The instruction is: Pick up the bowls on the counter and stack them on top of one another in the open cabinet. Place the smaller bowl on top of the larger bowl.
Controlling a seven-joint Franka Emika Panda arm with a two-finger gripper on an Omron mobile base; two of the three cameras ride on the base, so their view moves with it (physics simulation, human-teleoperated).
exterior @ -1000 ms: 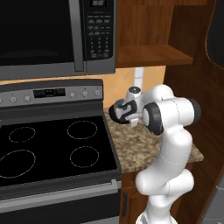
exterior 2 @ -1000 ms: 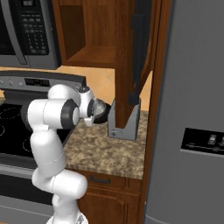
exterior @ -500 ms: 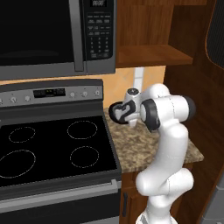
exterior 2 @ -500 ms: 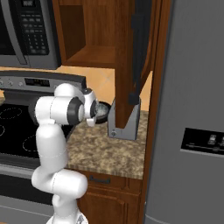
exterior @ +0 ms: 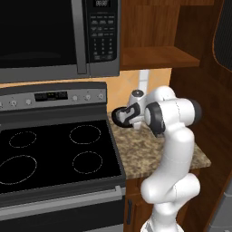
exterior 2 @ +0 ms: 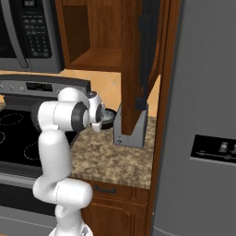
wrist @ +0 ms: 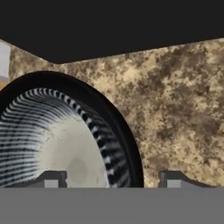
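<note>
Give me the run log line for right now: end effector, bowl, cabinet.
end effector: open, straddling bowl rim | black bowl: on counter, not lifted | cabinet shelf: no bowl visible

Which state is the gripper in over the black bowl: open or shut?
Open. In the hand view the gripper has its tips spread apart, straddling the black bowl's rim.

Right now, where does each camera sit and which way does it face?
Left base view: behind the arm's left, facing forward and down over stove, counter and microwave; the white arm rises at lower right.
Right base view: behind its right, facing counter, open cabinet and fridge; arm at lower left.
Hand view: on the hand, facing a black-rimmed bowl and the counter; the open gripper straddles its rim.
Shared: both base views show that bowl beside the hand.
</note>
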